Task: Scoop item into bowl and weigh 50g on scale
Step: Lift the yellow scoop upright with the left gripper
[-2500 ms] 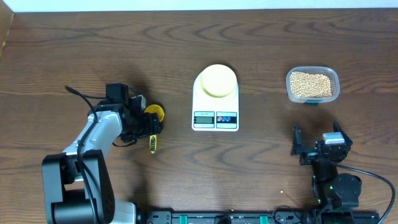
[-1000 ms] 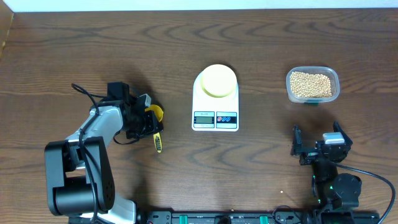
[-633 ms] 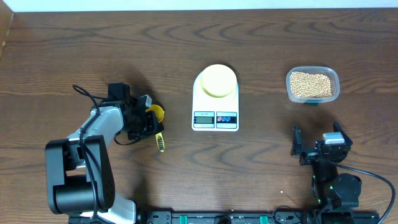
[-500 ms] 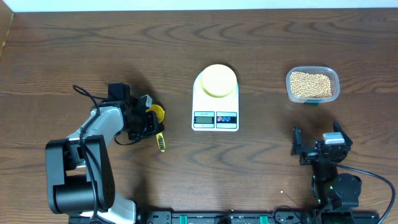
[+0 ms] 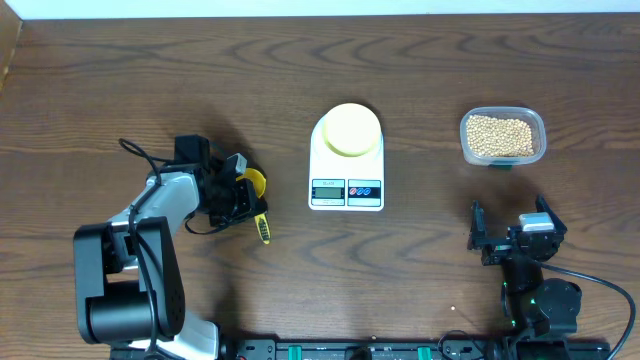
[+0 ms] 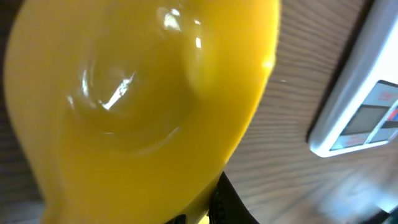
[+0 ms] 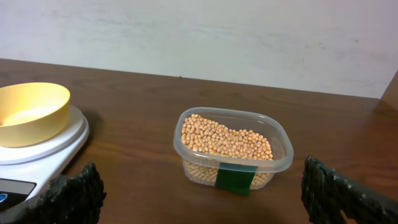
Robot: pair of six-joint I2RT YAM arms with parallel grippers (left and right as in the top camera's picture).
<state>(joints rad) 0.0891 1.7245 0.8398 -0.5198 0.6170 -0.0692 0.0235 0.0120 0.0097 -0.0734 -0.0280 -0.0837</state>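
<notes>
Since the earlier overhead view, the left gripper (image 5: 240,200) has clamped shut on the yellow measuring spoon (image 5: 262,229), and the spoon's handle tip has swung slightly toward the scale. They sit in the left half of the worktop (image 5: 420,60), about midway between its near and far edges. Through the left wrist camera the spoon's glossy cup fills the view. Close to the near edge on the right, the right gripper (image 5: 510,222) hangs with its jaws spread wide, holding nothing. At the centre sits the white digital scale (image 5: 345,190), display toward the near edge, with the pale yellow bowl (image 5: 350,130) standing on its platform. Farther right, toward the far right corner, the soybeans (image 5: 500,135) lie in the clear plastic tub (image 5: 467,150), well apart from the scale.
</notes>
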